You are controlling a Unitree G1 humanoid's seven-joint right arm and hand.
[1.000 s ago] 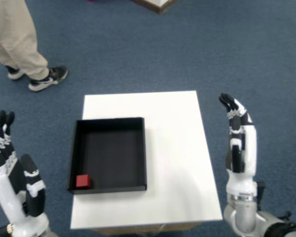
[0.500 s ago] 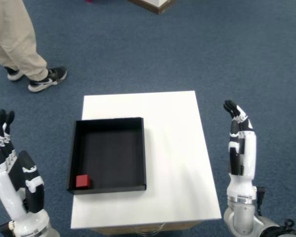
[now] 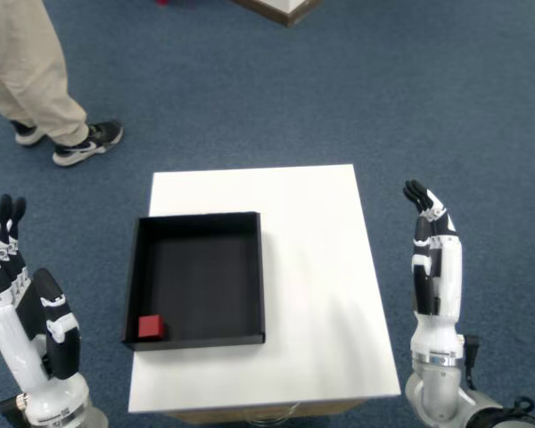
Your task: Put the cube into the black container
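Note:
A small red cube (image 3: 150,327) lies inside the black container (image 3: 197,230), in its near left corner. The container sits on the left half of a white table (image 3: 316,259). My right hand (image 3: 432,259) is raised beyond the table's right edge, fingers straight and together, pointing up, holding nothing. It is well apart from the container and the cube. The other hand (image 3: 18,308) stands upright off the table's left side, also empty.
A person's legs and dark shoes (image 3: 85,141) stand on the blue carpet at the far left. A wooden furniture corner (image 3: 281,7) shows at the top edge. Carpet surrounds the table on all sides.
My right hand has drifted a little to the right and down, away from the table edge. The cube and container have not moved.

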